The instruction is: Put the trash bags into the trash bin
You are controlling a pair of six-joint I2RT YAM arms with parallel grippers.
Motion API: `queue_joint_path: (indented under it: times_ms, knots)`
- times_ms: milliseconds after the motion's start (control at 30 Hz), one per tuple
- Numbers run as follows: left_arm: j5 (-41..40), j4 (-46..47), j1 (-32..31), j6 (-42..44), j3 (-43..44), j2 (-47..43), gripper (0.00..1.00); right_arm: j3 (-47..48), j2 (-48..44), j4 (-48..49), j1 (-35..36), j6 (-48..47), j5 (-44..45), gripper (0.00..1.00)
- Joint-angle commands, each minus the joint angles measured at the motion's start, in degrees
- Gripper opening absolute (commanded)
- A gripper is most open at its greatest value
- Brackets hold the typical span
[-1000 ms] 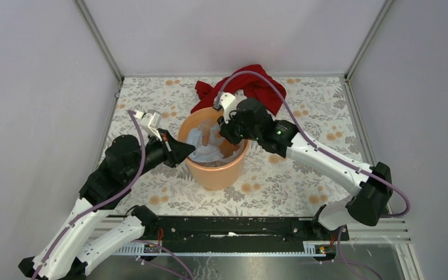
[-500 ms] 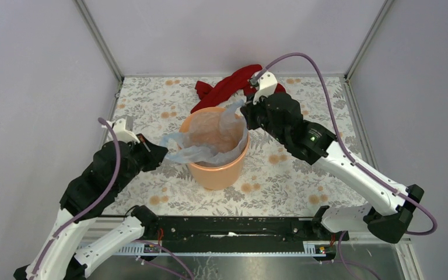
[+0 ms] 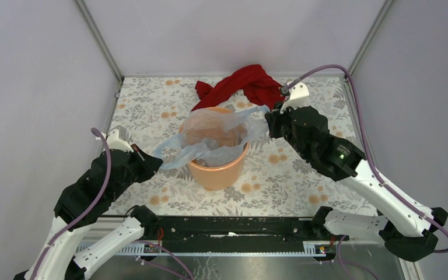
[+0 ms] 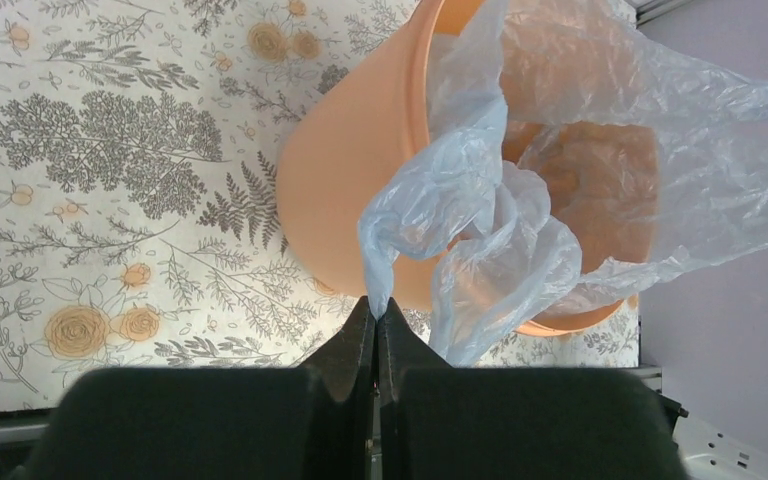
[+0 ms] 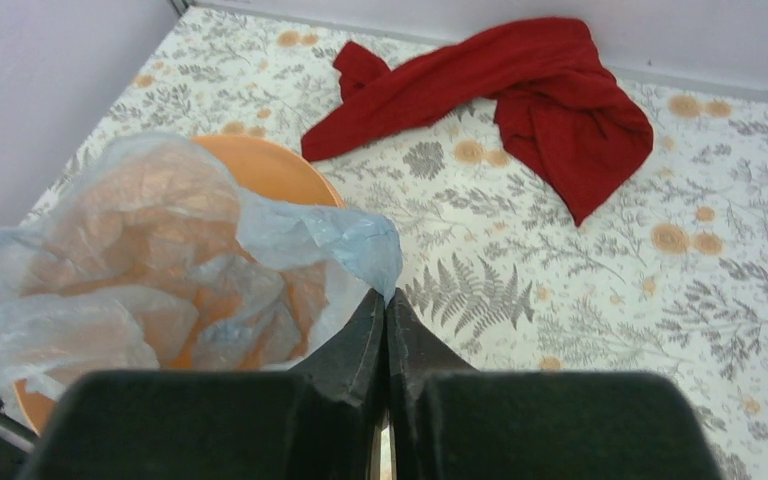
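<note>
Trash bag, thin pale blue film, is stretched across the mouth of the trash bin, held at two opposite ends. The left jaws are pressed together on a bunched corner of the film, out past the bin's left rim and high above the table; the left wrist view shows the tips pinched tight on the plastic. The right jaws are also closed on the other corner, past the bin's right far rim and above the table; the right wrist view shows the film caught between the tips. Between the two grips the bag's middle sags over the opening, wrinkled, with the orange showing through it. Part of the film hangs down inside the bin and part drapes over the left rim outside. How deep it reaches inside is hard to tell. The bin stands upright near the middle of the floral table. The left arm reaches in from the near left, the right arm from the near right. A red cloth lies crumpled on the table behind the bin, one end close to the far rim; contact can't be told.
</note>
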Motion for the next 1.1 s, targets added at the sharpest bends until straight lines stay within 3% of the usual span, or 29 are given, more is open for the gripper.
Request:
queue_joint_path:
  times_ms: [0,200,633,867,1067]
  knots:
    - [1.19,-0.74,-0.16,-2.81,-1.93,-1.39,0.00,-4.72,-2.93,-1.90,0.41,3.37,-0.84,0.07]
    - [-2.83,-6.72,-0.16,-6.71,-2.15,-1.50,0.00,-8.38,-5.09,-5.88,0.39,2.93,4.64,0.08]
    - [-25.47,-14.01,-0.15,-7.91,9.12,0.47,0.00,-11.75,-5.84,-6.37,0.36,1.01,18.29,0.06]
    - [-22.81,-10.43,-0.16,-3.73,5.06,1.68,0.00,-13.45,-6.36,-3.33,-0.07,-0.62,19.22,0.09]
    - [-10.76,-6.99,-0.15,1.91,0.55,-0.53,0.00,-14.77,-8.93,-3.42,-0.10,2.55,1.74,0.15]
